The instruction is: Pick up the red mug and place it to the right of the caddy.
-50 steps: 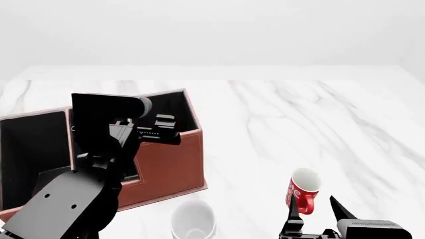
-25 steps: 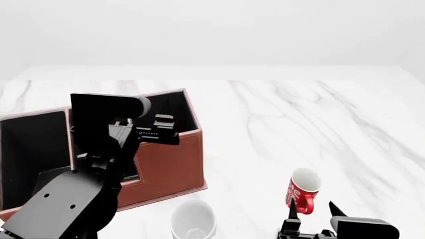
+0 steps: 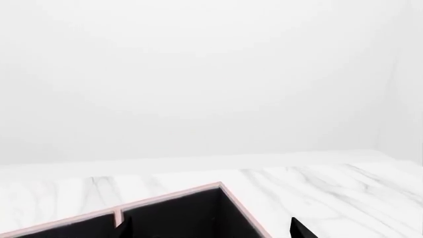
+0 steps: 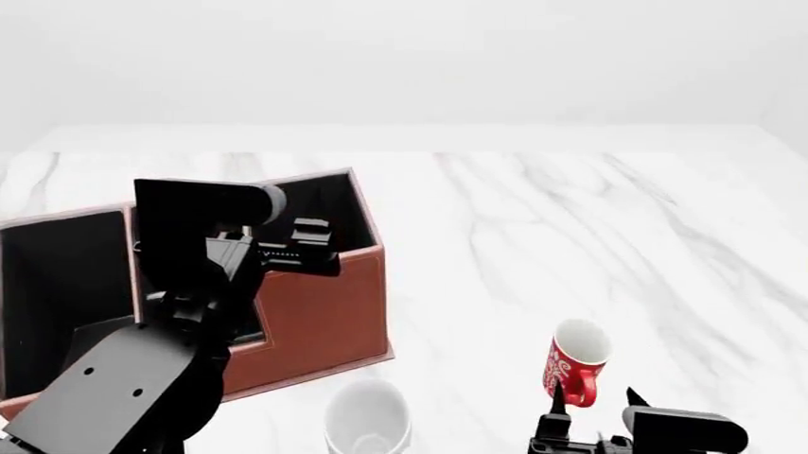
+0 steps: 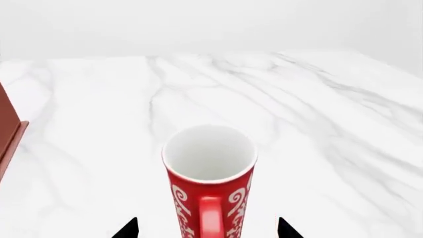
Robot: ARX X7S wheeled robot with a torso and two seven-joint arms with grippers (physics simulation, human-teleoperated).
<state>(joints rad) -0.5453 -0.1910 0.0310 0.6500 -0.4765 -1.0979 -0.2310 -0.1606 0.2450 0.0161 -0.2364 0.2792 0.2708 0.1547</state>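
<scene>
I see the small red mug with white script [image 5: 209,191] upright on the white marble surface [image 4: 606,227], right of the reddish-brown leather-look caddy [image 4: 322,317]. My right end effector [image 4: 593,405] straddles it, released; the left's state I cannot tell.

it looked like a bare simulated desk or office setting: a white marble tabletop [image 4: 569,218] against blank white walls, bearing a leather-look caddy [image 4: 322,317], a red mug [image 4: 576,363] and a white mug [image 4: 366,421].

Head view high, wide, right wrist close — both share red mug [image 5: 209,183].
</scene>
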